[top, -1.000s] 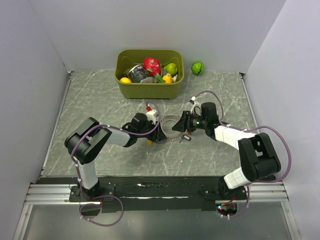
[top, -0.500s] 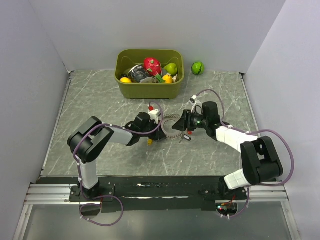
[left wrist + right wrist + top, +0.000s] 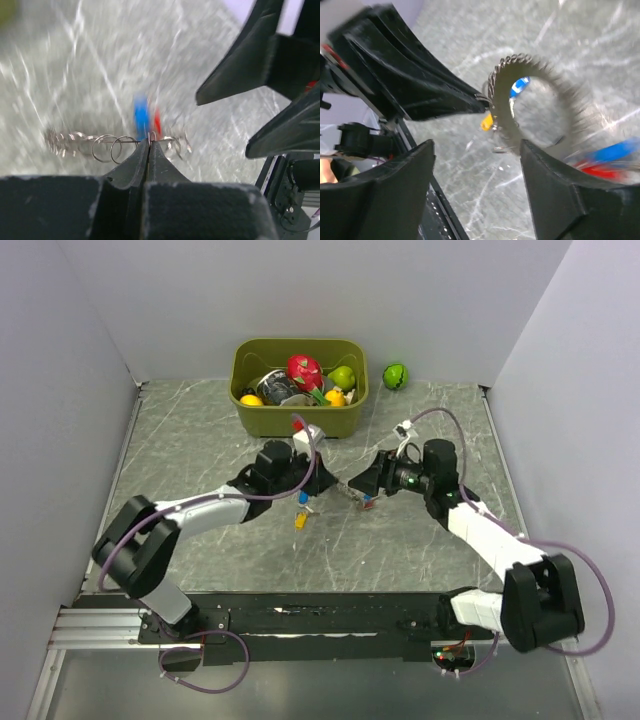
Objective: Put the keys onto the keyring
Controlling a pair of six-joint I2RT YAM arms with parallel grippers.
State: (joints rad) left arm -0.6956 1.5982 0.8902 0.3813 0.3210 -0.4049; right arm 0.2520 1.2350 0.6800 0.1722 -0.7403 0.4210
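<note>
Left hand (image 3: 150, 143) has clamped shut on the keyring (image 3: 520, 57), raising it off the tabletop (image 3: 200, 440) with keys (image 3: 141, 114) dangling, while the right hand (image 3: 477, 167) has opened and let go, seemingly free to thread another key.

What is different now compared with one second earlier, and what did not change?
The left gripper closed on the keyring and tipped it up from lying flat, while its arm stretched out farther. The right gripper opened wider around the ring. The bin and the green ball beside it stayed in place.
</note>
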